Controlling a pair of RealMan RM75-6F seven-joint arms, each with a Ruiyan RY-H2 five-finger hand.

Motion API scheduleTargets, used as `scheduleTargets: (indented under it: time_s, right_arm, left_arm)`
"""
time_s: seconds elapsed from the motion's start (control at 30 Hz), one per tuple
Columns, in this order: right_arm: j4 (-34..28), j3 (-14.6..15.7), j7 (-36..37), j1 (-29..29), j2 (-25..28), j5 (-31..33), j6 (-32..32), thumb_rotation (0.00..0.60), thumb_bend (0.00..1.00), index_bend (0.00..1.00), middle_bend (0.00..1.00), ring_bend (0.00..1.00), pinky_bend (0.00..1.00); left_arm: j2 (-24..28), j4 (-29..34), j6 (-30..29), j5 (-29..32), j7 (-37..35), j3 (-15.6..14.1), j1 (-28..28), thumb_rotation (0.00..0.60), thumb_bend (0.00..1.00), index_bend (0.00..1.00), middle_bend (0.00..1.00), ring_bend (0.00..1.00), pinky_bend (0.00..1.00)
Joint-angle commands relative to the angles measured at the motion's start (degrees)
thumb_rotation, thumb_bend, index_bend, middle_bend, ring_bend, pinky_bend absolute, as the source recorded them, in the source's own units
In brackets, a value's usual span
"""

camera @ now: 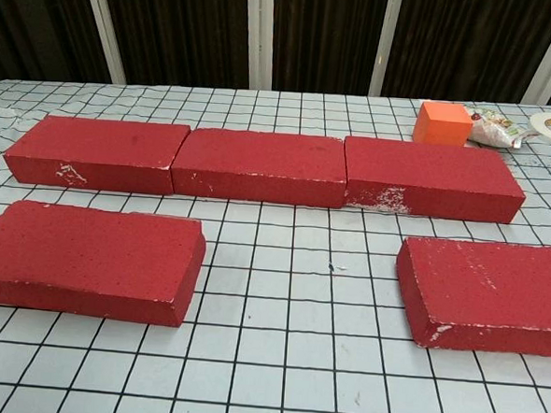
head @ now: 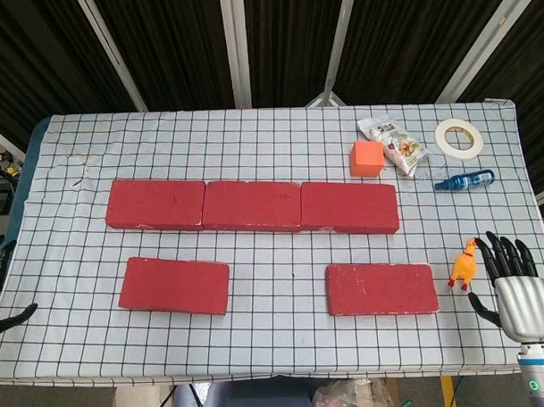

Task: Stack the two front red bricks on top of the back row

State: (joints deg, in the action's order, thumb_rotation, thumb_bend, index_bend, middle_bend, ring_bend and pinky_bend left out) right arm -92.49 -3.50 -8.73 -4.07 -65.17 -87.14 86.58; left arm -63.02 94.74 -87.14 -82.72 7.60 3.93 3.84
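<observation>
Three red bricks form the back row [head: 251, 205] [camera: 259, 166], laid end to end across the gridded cloth. In front lie two separate red bricks: the front left brick [head: 175, 285] [camera: 83, 258] and the front right brick [head: 381, 288] [camera: 490, 295]. My right hand [head: 516, 284] hovers at the table's right front corner, fingers spread, holding nothing, well right of the front right brick. Only a sliver of my left hand [head: 0, 289] shows at the left edge of the head view, off the table and empty as far as I can see. Neither hand appears in the chest view.
An orange cube [head: 366, 158] [camera: 441, 124], a snack packet [head: 395, 144], a tape roll [head: 458, 138] and a blue bottle [head: 463, 181] sit at the back right. A yellow rubber chicken [head: 464, 265] lies just left of my right hand.
</observation>
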Motion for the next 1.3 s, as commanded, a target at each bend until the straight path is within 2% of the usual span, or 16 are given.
scheduleTargets:
  time_s: [0.03,0.27,0.4,0.6,0.7,0.73,0.83,0.97,1.13,1.3]
  right_arm:
    - [-0.2,0.0,0.1,0.1,0.1,0.1,0.1,0.6,0.29,0.06,0.0,0.0,0.0]
    - [-0.7,0.1,0.1,0.0,0.2,-0.2,-0.1,0.6,0.29,0.06,0.0,0.0,0.0]
    - [-1.3,0.7,0.4,0.0,0.4,-0.7,-0.6,0.6,0.24,0.05,0.0,0.0,0.0]
    - [-2.6,1.3,0.6,-0.2,1.0,-0.5,-2.0,0.6,0.24,0.04,0.0,0.0,0.0]
    - [-3.9,2.0,1.4,-0.5,1.9,-0.1,-3.9,0.6,0.24,0.04,0.0,0.0,0.0]
    - [-6.1,3.3,3.8,-1.0,2.8,-0.5,-6.5,0.6,0.24,0.04,0.0,0.0,0.0]
    - [-9.5,5.1,4.6,-2.7,6.0,-1.3,-11.3,0.6,0.24,0.04,0.0,0.0,0.0]
    - [-16.4,5.3,1.1,-5.9,10.2,2.0,-18.4,0.6,0.24,0.01,0.0,0.0,0.0]
    - [-23.4,4.0,-5.5,-8.9,13.5,7.6,-22.7,0.6,0.24,0.0,0.0,0.0,0.0]
    - [-31.7,1.8,-16.9,-14.4,15.9,17.9,-27.5,0.6,0.24,0.0,0.0,0.0,0.0]
  left_arm:
    - [-0.1,0.0,0.2,0.2,0.2,0.0,0.1,0.6,0.07,0.08,0.0,0.0,0.09]
    - [0.0,0.3,-0.2,0.0,0.5,0.0,-0.1,0.6,0.07,0.08,0.0,0.0,0.09]
    - [-0.1,0.2,-0.7,-0.2,0.1,0.2,-0.2,0.6,0.07,0.08,0.0,0.0,0.09]
    - [0.2,0.7,-0.2,0.4,0.1,0.2,-0.2,0.6,0.07,0.08,0.0,0.0,0.09]
    - [0.1,0.8,-1.4,-0.4,0.4,0.1,-0.7,0.6,0.07,0.08,0.0,0.0,0.09]
    - [0.0,0.9,-1.1,-0.2,1.3,-0.2,-0.7,0.6,0.07,0.08,0.0,0.0,0.09]
    - [-0.3,1.2,-0.5,0.5,1.7,0.1,-0.4,0.6,0.07,0.08,0.0,0.0,0.1]
    - [-0.6,1.3,0.5,2.2,2.5,0.7,-0.1,0.6,0.07,0.08,0.0,0.0,0.1]
    - [-0.6,1.4,0.7,2.6,2.6,0.9,0.1,0.6,0.07,0.08,0.0,0.0,0.1]
    - [-0.8,1.5,0.8,2.4,3.2,0.7,0.2,0.6,0.07,0.08,0.0,0.0,0.1]
